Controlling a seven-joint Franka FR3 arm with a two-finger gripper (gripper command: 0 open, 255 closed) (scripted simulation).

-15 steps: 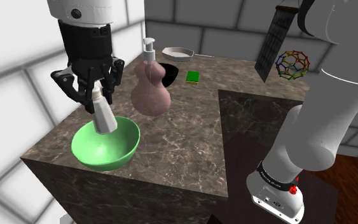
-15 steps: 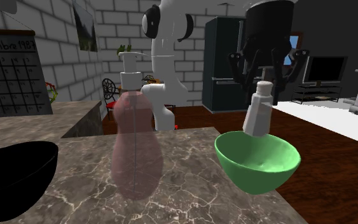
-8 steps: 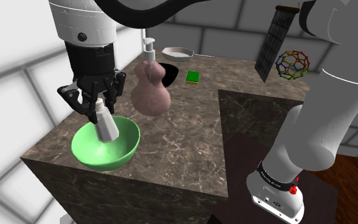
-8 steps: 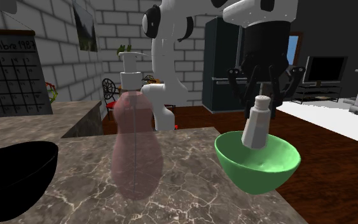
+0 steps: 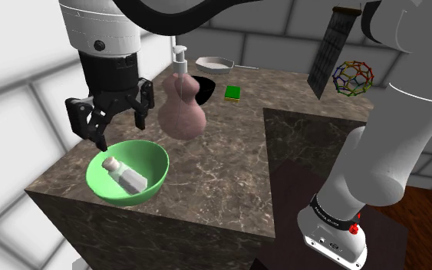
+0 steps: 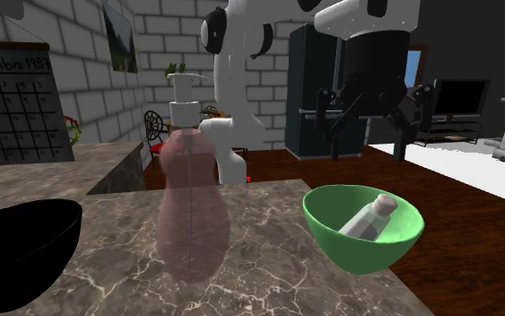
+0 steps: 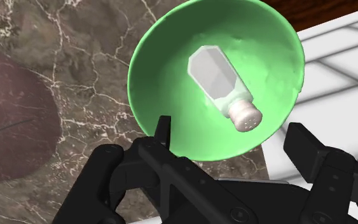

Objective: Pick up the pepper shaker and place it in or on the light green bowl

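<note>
Pepper shaker [image 5: 126, 175] [image 6: 367, 218] [image 7: 225, 81]: a pale grey, faceted body with a rounded, perforated cap. It lies on its side inside the light green bowl [image 5: 151, 186] [image 6: 358, 250] [image 7: 165, 83], resting on the bowl's inner wall, with the cap end raised toward the rim. Nothing grips it.

Jaws: wide open and empty, hanging directly above the bowl and clear of the shaker. In the wrist view the two black fingers [image 7: 317, 159] stand well apart, with the bowl and shaker seen between and beyond them.

Bowl: upright on the dark, veined, marble-like counter [image 5: 222, 153] [image 6: 268, 269] [image 7: 88, 57], near a corner of the counter at the shoulder view's left.

Soap bottle [image 5: 182, 111] [image 6: 192, 206] [image 7: 12, 121]: a pinkish, pear-shaped body with a white pump, upright on the counter near the bowl but apart from it.

Further along the counter in the shoulder view are a small green sponge [image 5: 232, 93] and, past it, a shallow white pan [image 5: 214, 63].

In the second exterior view, a black bowl [image 6: 17, 247] sits at the left edge of the counter, and a calendar [image 6: 17, 103] stands behind it. A dark refrigerator [image 6: 317, 90] stands in the room behind the arm.

White arm [image 5: 406, 130]: rises from its stand [image 5: 333, 230] at the shoulder view's lower right and reaches over the counter to the bowl.
</note>
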